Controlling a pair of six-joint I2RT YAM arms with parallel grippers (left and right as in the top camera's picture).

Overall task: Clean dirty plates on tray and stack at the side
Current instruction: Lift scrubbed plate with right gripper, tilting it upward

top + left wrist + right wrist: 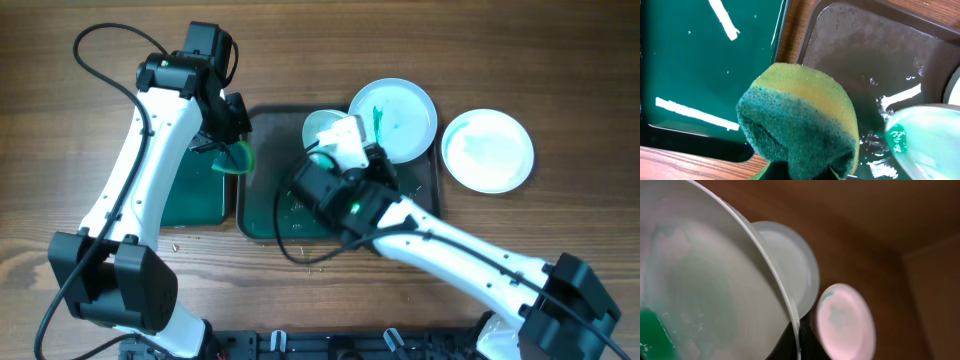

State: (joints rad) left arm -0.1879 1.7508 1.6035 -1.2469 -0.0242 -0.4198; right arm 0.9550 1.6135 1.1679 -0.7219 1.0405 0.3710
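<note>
While the right gripper is clamped on its edge, the held plate hangs tilted above the tray, toward 11 o'clock from the tray's centre in the overhead view. In the right wrist view this plate fills the left side, with a green smear at its lower left. The fingertips themselves show at the bottom, one on each side of its rim. The left wrist view catches its pale, teal-tinted edge over the tray's wet dark floor.

The second plate lies at 1 o'clock, resting partly over the tray's rim, with a green streak on its left half. It sits just behind the held plate in the right wrist view. The third plate lies flat on the wooden table at 3 o'clock, just outside the tray and apart from it. A faint teal smear shows on its face.

At 9 o'clock, over the tray's left rim, the left gripper pinches the sponge, yellow with a green scouring side, squeezed into a fold. Further out at 9 o'clock the smaller tray sits just beside the large one, its green base wet and shiny.
</note>
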